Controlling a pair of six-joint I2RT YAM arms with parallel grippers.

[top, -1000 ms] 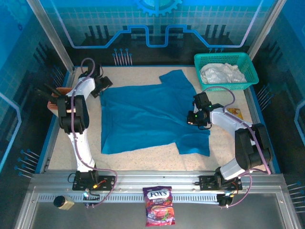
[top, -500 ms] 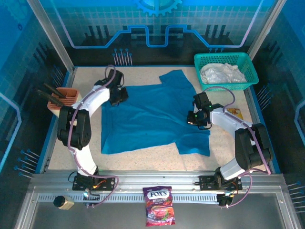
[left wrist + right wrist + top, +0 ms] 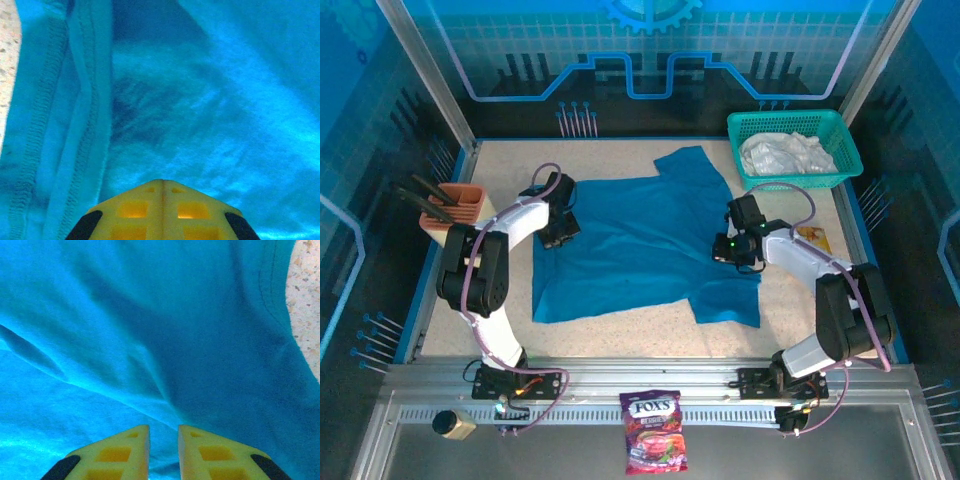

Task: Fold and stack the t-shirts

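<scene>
- Teal shirt (image 3: 640, 245) is spread flat mid-table, one sleeve far and one near-right. It has bare table (image 3: 620, 160) around it, so there's room to fold.
- White shirt (image 3: 782, 152) sits crumpled in the basket (image 3: 798, 181), far right. It looks parked out of the way, probably next in line.
- Left gripper (image 3: 560, 228) is down on the teal shirt's far-left part, just inside the hem. Jaws are fully shut. No wrinkles converge on the tips, so I read it as holding no cloth.
- Right gripper (image 3: 725, 248) is on the shirt's right side, above the near-right sleeve. Jaws are a narrow slit apart with a cloth ridge running into the gap, but it has no pinch held.
- Grippers on opposite sides look like setup for an even lift. No fold made yet.
- Risk: single-layer pinches slip, and the cloth drags or bunches.
</scene>
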